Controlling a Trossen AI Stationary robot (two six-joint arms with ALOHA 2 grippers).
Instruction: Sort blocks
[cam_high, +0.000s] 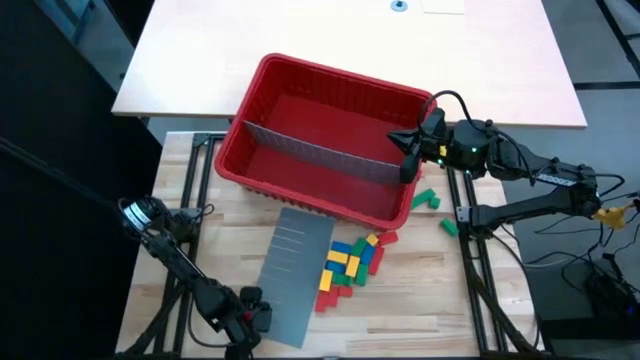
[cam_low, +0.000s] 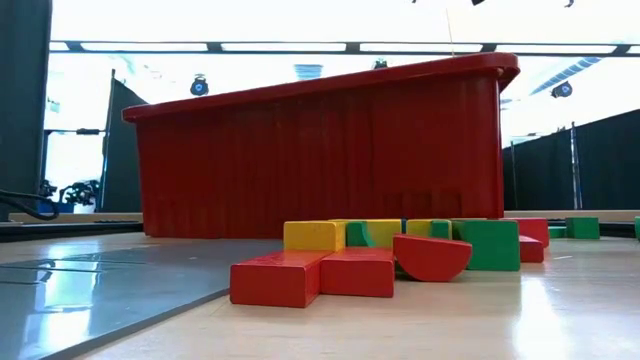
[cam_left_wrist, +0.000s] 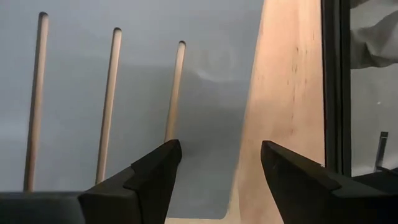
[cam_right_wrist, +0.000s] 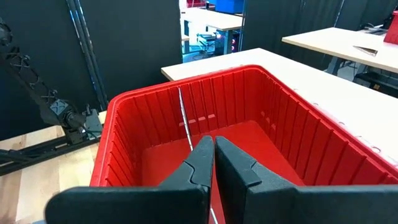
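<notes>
The blocks (cam_high: 348, 262) lie in a loose heap of red, yellow, green and blue on the wooden table, in front of the red bin (cam_high: 340, 78); the low view shows them close up (cam_low: 370, 255). Two green blocks (cam_high: 428, 198) lie apart by the bin's right end. A grey divider panel (cam_high: 310, 150) stands on edge inside the bin. My right gripper (cam_high: 408, 160) is at the divider's right end, shut on nothing. My left gripper (cam_high: 250, 318) is open at the table's near left, over a flat grey slotted panel (cam_high: 295, 265) with nothing between its fingers. My right gripper (cam_right_wrist: 213, 142) has the divider's thin top edge (cam_right_wrist: 189, 134) running below its two shut fingers, at the panel's right end. The fingers come from above and from the table's right, slanting down. The panel stands upright inside the bin (cam_right_wrist: 124, 143).
The bin (cam_low: 320, 160) fills the table's middle and blocks the low view of its inside. The flat slotted panel (cam_left_wrist: 93, 93) lies left of the heap, under my left gripper (cam_left_wrist: 217, 168). A pale tabletop (cam_high: 200, 60) adjoins beyond the bin. Bare wood shows at the near right.
</notes>
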